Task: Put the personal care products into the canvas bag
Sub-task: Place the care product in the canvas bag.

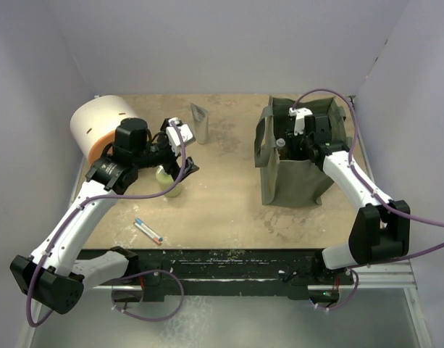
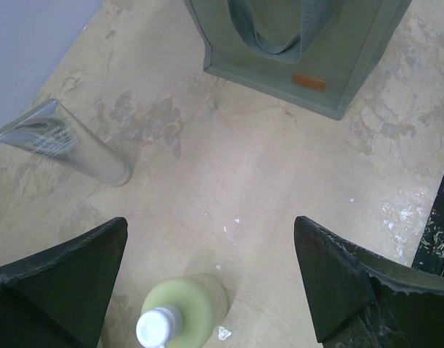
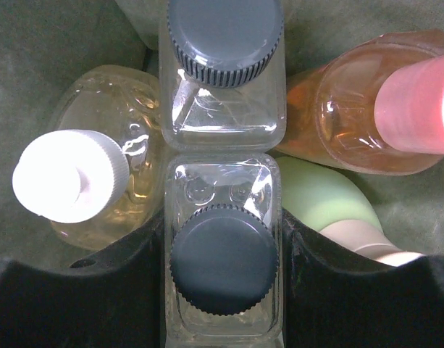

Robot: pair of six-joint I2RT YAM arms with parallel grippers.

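Observation:
Inside the olive canvas bag [image 1: 294, 181] my right gripper [image 3: 222, 243] is shut on a clear bottle with a black cap [image 3: 222, 261], its fingers pressed against both sides. Around it stand a second clear black-capped bottle [image 3: 223, 43], an amber bottle with a white cap [image 3: 84, 174], an orange bottle [image 3: 352, 109] and a pale green one [image 3: 319, 196]. On the table, my left gripper [image 2: 211, 239] hangs open over another pale green bottle [image 2: 189, 304], which stands upright toward its left finger. A silver-grey tube [image 2: 62, 141] stands beyond it; the bag [image 2: 352, 51] is farther on.
A white and orange domed box [image 1: 98, 127] sits at the back left, just behind the left arm. Two thin markers, red and blue, lie near the front edge. Walls close in the table on the left, back and right.

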